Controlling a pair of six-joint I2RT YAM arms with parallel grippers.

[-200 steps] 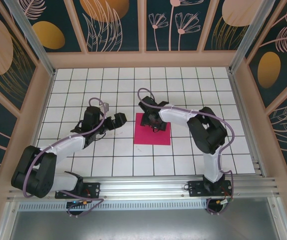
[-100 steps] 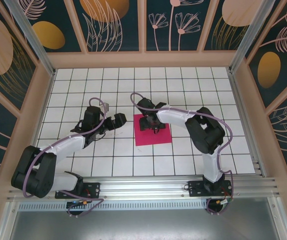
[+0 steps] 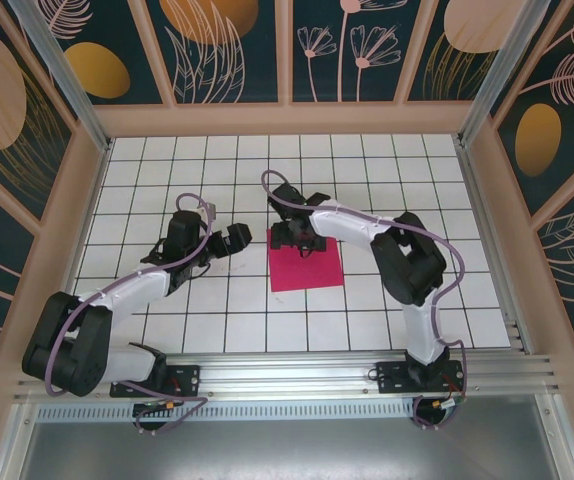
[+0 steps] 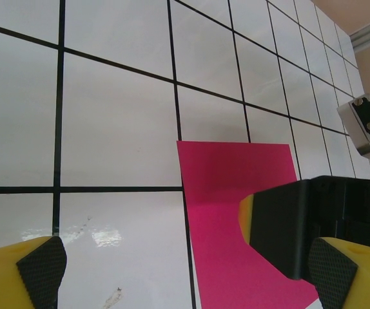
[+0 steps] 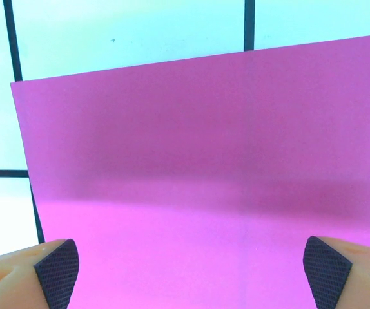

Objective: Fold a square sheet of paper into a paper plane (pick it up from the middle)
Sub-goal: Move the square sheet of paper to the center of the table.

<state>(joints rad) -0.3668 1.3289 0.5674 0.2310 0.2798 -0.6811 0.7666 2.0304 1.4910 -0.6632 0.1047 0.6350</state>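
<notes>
The square sheet of paper [image 3: 312, 270] lies flat on the tiled floor, magenta-pink, about two tiles wide. My right gripper [image 3: 292, 236] hangs over its far-left part, open. In the right wrist view the paper [image 5: 204, 161] spreads under the wide-apart fingertips [image 5: 57, 270], with a faint vertical crease line. My left gripper [image 3: 235, 240] sits just left of the sheet, open, holding nothing. In the left wrist view the paper's corner [image 4: 233, 193] lies ahead, and the right gripper's black body [image 4: 314, 225] covers part of it.
White tiled floor [image 3: 167, 180] with black grid lines, enclosed by wooden-framed patterned walls. A metal rail [image 3: 297, 372] runs along the near edge by the arm bases. A metal bracket [image 4: 369, 125] shows at the right of the left wrist view.
My right gripper has moved left and slightly farther across the paper, from its middle toward its far-left part. The left arm and the sheet have stayed put.
</notes>
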